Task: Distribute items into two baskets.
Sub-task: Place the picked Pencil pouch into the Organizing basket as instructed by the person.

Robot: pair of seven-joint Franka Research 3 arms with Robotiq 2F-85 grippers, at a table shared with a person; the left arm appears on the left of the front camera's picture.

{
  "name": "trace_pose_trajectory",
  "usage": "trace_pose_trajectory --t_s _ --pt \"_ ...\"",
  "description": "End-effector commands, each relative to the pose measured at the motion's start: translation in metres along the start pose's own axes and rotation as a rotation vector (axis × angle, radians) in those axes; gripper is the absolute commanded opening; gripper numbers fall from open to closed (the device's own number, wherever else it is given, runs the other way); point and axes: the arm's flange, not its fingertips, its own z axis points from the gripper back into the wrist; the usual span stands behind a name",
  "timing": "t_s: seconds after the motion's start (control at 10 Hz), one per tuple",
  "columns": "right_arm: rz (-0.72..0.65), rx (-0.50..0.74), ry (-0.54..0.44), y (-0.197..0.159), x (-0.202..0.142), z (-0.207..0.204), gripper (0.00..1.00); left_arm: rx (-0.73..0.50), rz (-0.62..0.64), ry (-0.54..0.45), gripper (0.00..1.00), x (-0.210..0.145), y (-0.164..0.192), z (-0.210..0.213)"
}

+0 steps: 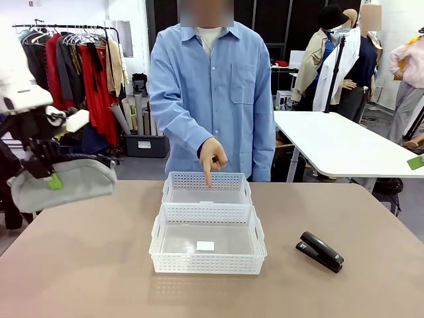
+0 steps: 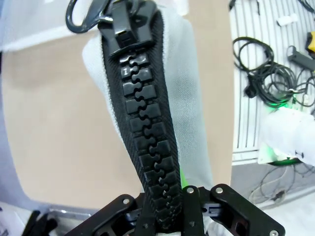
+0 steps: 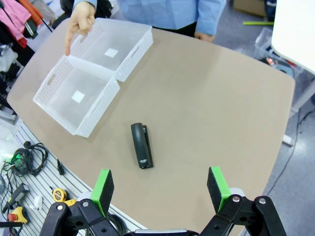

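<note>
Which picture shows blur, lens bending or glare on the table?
Front view: even light, a faint reflection of the near basket on the table, no hard glare. Left wrist view: the zipper of the pouch is close yet sharp. Right wrist view: the wide lens curves the table edge; the stapler is sharp.

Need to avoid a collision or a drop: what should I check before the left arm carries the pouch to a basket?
1. Grip: left gripper shut on the pouch at its zipper edge: ok.
2. Pouch clear of the table, hanging in air: ok.
3. The far basket and near basket empty: ok.
4. Drop zone free: not ok, the person's hand points a finger down over the far basket.
5. Other arm: right gripper open, away from the baskets, stapler lying free: ok.
</note>
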Motion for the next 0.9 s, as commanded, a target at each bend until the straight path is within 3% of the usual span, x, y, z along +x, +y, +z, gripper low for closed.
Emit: trace_pose_trajectory --t_s 0.0,0.5,0.8 --pt "-0.001 0.006 -0.006 0.001 0.000 0.000 1.00 0.000 -0.097 -0.034 0.00 0.016 -0.012 -0.009" --pt "-0.001 0.006 -0.006 0.001 0.000 0.000 1.00 -0.027 -0.168 -0.057 0.00 0.071 0.010 -0.022" --pt "-0.001 0.006 -0.006 0.001 0.000 0.000 1.00 -0.020 -0.181 0.004 0.00 0.118 0.016 -0.038"
